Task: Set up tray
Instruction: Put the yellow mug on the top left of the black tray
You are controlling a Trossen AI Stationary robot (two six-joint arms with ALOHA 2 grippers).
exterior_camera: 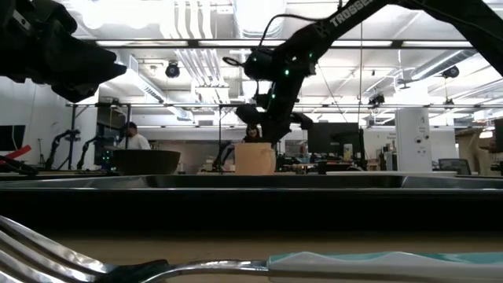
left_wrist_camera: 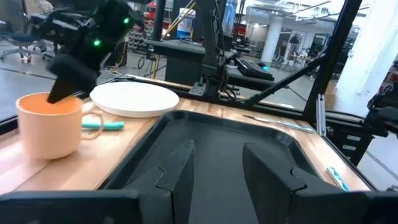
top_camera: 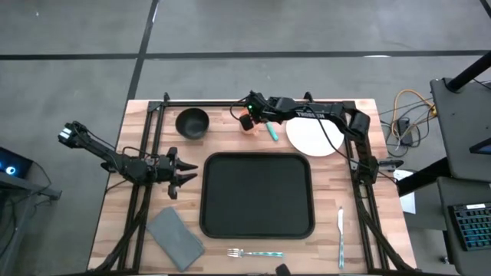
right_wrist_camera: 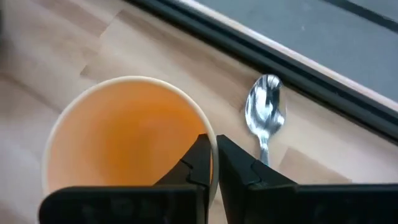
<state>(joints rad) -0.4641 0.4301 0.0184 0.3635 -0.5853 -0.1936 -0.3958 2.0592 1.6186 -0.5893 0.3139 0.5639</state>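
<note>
Right gripper (right_wrist_camera: 212, 163) pinches the orange cup's (right_wrist_camera: 127, 134) rim beyond the tray's (top_camera: 257, 195) far edge (spoon (right_wrist_camera: 265, 115) alongside); left gripper (top_camera: 182, 175), fingers spread, waits left of the tray.

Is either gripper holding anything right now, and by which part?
The right gripper pinches the orange cup by its rim. The left gripper holds nothing.

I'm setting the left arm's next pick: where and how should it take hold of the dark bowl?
Grip the dark bowl by its rim, from above, one finger inside and one outside. It stands upright and open-topped, and seems too wide to span. The left hand waits open nearby; the right hand is pinching the orange cup's rim.
</note>
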